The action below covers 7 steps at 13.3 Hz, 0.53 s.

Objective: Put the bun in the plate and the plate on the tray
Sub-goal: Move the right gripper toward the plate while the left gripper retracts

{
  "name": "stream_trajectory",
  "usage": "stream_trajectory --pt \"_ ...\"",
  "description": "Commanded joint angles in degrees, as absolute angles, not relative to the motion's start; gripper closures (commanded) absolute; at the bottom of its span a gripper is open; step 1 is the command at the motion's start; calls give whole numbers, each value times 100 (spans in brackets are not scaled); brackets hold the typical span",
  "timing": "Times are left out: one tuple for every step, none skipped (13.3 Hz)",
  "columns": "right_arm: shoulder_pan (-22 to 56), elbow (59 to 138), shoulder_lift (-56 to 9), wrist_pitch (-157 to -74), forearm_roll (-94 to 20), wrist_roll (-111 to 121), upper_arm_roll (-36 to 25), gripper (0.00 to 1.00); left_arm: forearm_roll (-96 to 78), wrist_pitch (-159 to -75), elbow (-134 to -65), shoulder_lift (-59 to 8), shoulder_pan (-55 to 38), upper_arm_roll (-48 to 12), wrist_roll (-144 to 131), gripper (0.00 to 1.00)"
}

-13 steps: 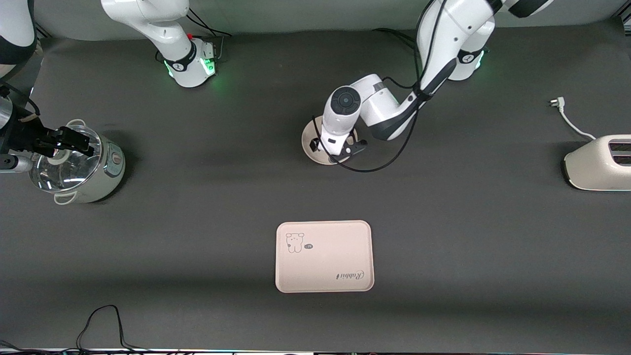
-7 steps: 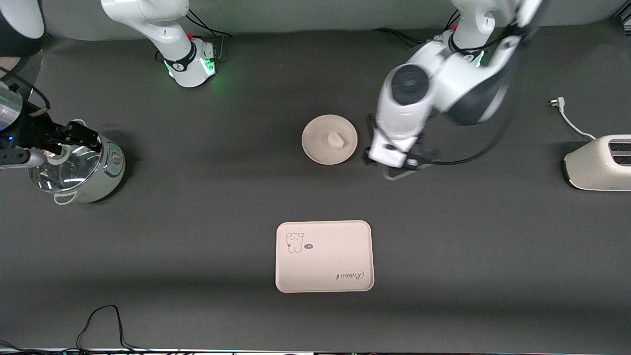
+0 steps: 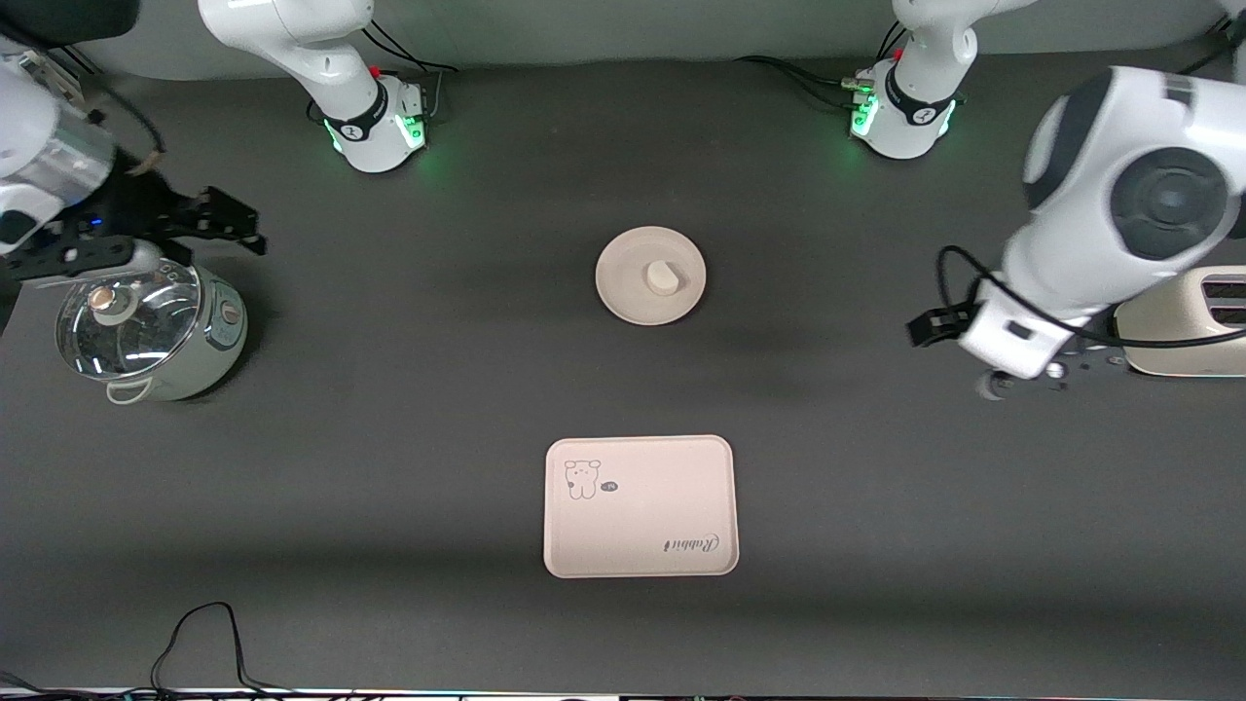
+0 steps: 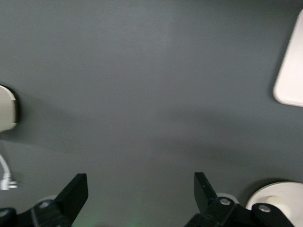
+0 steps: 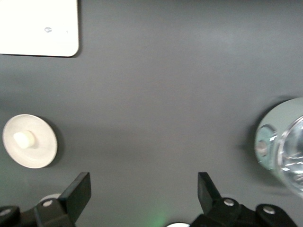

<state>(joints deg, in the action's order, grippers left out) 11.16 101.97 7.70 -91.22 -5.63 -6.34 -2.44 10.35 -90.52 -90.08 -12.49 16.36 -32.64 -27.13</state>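
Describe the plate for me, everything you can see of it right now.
The plate is round, cream, shallow, with a raised rim, plain and matte. It lies flat on the dark table, mid-table, farther from the front camera than the tray and apart from it. The bun sits on it, slightly off-centre. No claw touches it.

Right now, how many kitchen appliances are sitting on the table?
2: a lidded pot at the right arm's end, and a toaster at the left arm's end, partly hidden by that arm.
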Motion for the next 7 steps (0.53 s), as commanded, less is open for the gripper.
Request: stream_trajectory --pt "1974 10345 896 -9281 -598 -1719 -246 0 976 -8728 -9026 -731 831 -2011 -1727 0" --pt "2299 10353 888 -9351 -589 -2132 -246 0 810 -8728 -9061 -538 400 -1317 -1331 0" --pt "2633 10354 853 -9404 -580 -2501 -246 0 513 -8719 -9114 -423 13 -553 -979 0" --pt "2915 10362 809 -9474 -580 -2757 -246 0 318 -8710 -9140 -352 -261 -14 -619 0" --pt "3222 10371 730 -9579 -571 -2977 -237 0 282 -8684 -9228 -247 -481 409 -363 0" --pt "3582 10362 599 -9684 -571 -3223 -246 0 281 -8684 -9376 -98 -596 657 -326 0" --pt "3908 10371 485 -9868 -571 -3608 -237 0 299 -8701 -9552 77 -615 737 -325 0"
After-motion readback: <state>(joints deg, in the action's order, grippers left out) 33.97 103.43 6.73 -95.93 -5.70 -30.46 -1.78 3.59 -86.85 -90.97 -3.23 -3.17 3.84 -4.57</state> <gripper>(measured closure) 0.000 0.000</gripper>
